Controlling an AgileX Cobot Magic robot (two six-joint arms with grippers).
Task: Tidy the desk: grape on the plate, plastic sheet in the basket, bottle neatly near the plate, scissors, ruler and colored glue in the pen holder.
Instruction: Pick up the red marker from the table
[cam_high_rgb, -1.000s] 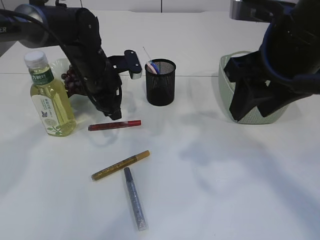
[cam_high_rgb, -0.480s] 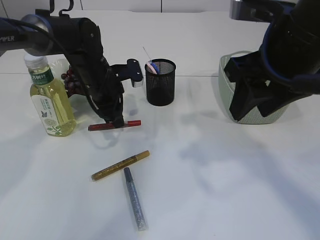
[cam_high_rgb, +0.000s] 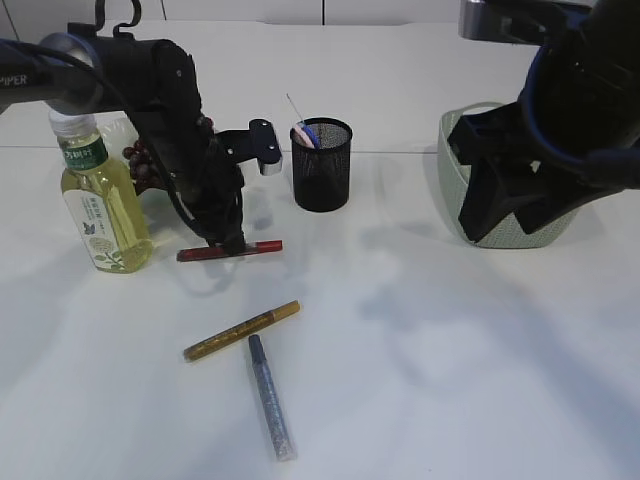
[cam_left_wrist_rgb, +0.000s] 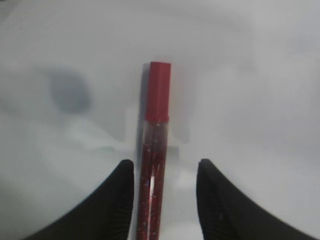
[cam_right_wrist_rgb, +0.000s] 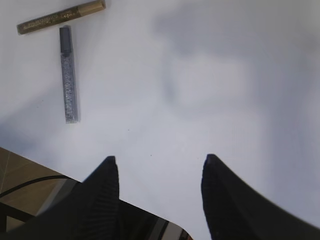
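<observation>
My left gripper (cam_high_rgb: 226, 243) (cam_left_wrist_rgb: 165, 172) is open, down at the table, its fingers either side of the red glitter glue (cam_high_rgb: 229, 250) (cam_left_wrist_rgb: 156, 150), which lies flat. A gold glue (cam_high_rgb: 241, 330) (cam_right_wrist_rgb: 61, 16) and a silver glue (cam_high_rgb: 271, 396) (cam_right_wrist_rgb: 68, 75) lie nearer the front. The black mesh pen holder (cam_high_rgb: 321, 165) holds a few items. The bottle (cam_high_rgb: 100, 195) of yellow liquid stands upright at the left, with grapes (cam_high_rgb: 140, 165) behind it. The green basket (cam_high_rgb: 455, 160) is at the right, partly hidden by my right arm. My right gripper (cam_right_wrist_rgb: 159, 167) is open and empty above the table.
The table's front edge shows in the right wrist view (cam_right_wrist_rgb: 30, 165), with cables below it. A seam crosses the table behind the pen holder. The plate is hidden behind the left arm and the bottle.
My left gripper has come down onto the red glue, its fingers now straddling it. The right arm has not moved.
</observation>
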